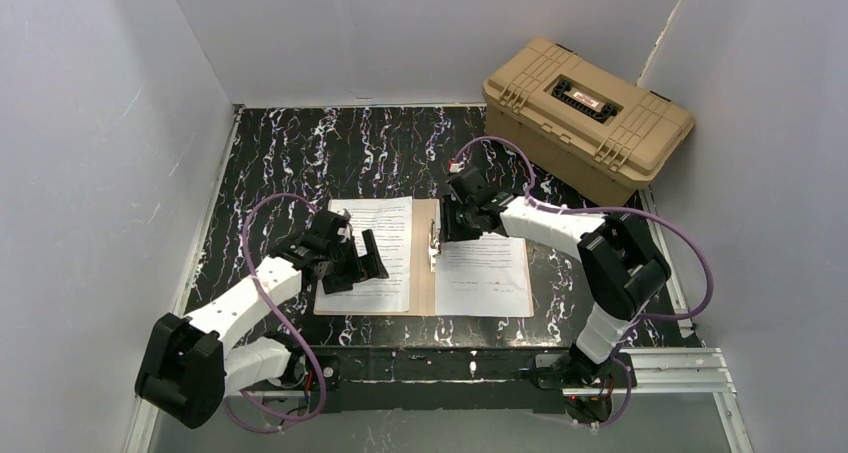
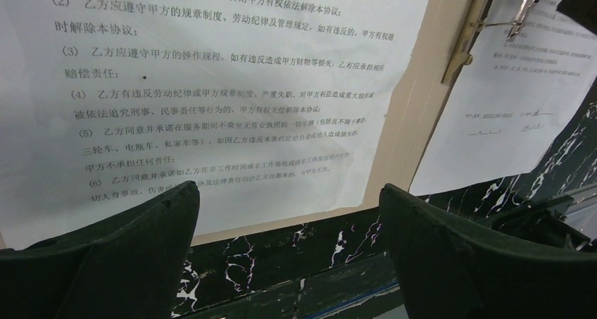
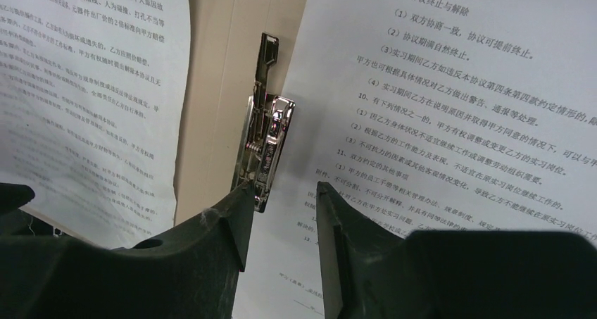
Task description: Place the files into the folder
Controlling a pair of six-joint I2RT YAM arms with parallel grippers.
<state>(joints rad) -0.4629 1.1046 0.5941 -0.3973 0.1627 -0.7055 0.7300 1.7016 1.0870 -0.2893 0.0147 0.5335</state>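
The tan folder (image 1: 424, 283) lies open on the dark marbled table. One printed file sheet (image 1: 385, 238) rests on its left half and another sheet (image 1: 485, 278) on its right half. A silver clip (image 3: 267, 136) stands at the spine, over the right sheet's (image 3: 457, 86) inner edge. My right gripper (image 3: 283, 186) hovers just behind the clip with its jaws partly apart and nothing between them; its left finger tip is close to the clip's end. My left gripper (image 2: 287, 189) is wide open over the near edge of the left sheet (image 2: 211, 86), holding nothing.
A bulky tan plastic case (image 1: 590, 113) with latches sits at the back right corner. White walls close in the table on the left, back and right. A metal rail (image 1: 640, 368) runs along the near edge by the right arm's base.
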